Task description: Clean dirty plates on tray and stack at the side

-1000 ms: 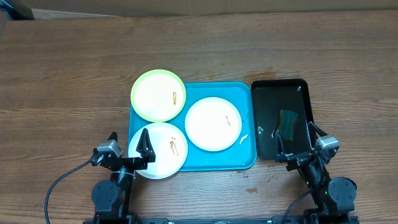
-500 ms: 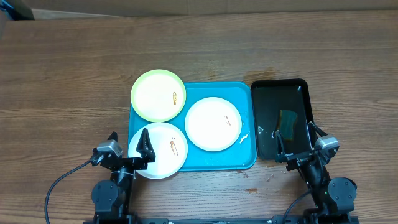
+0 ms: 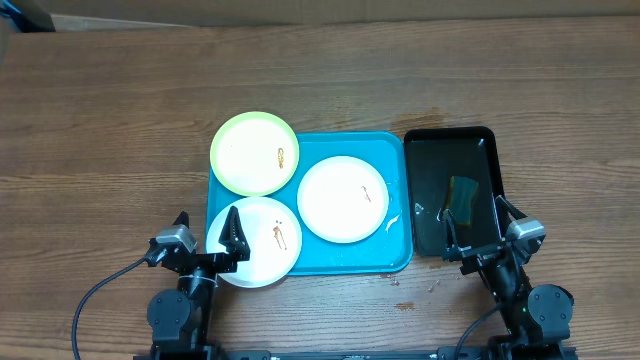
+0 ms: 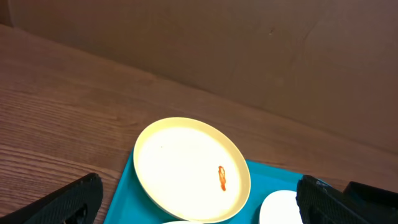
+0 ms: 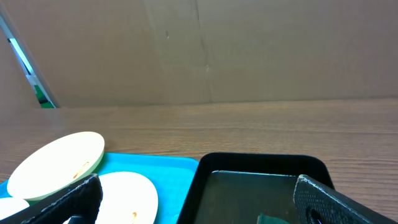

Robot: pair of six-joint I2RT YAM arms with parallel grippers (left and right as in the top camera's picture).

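- I see a small black rectangular plastic tray (image 3: pixel 430 170) on my right, glossy inside.
- A dark greenish oblong sponge (image 3: pixel 462 197) lies in it.
- The brown wood-grain table (image 3: pixel 110 120) lies beneath, with a brown cardboard wall (image 5: pixel 249 50) behind.

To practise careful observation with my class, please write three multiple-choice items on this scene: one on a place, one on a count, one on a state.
1. Where does the yellow-green plate sit?
A) on the blue tray's far-left corner, overhanging its rim
B) in the middle of the blue tray
C) on the bare table, off the tray

2. How many plates are white?
A) one
B) two
C) three

3. How is the left end effector?
A) shut on a plate
B) shut, empty
C) open, empty

Key:
1 A: the overhead view shows it across that corner.
2 B: one white plate mid-tray, another at the near-left corner.
3 C: its fingers stand wide apart, holding nothing.
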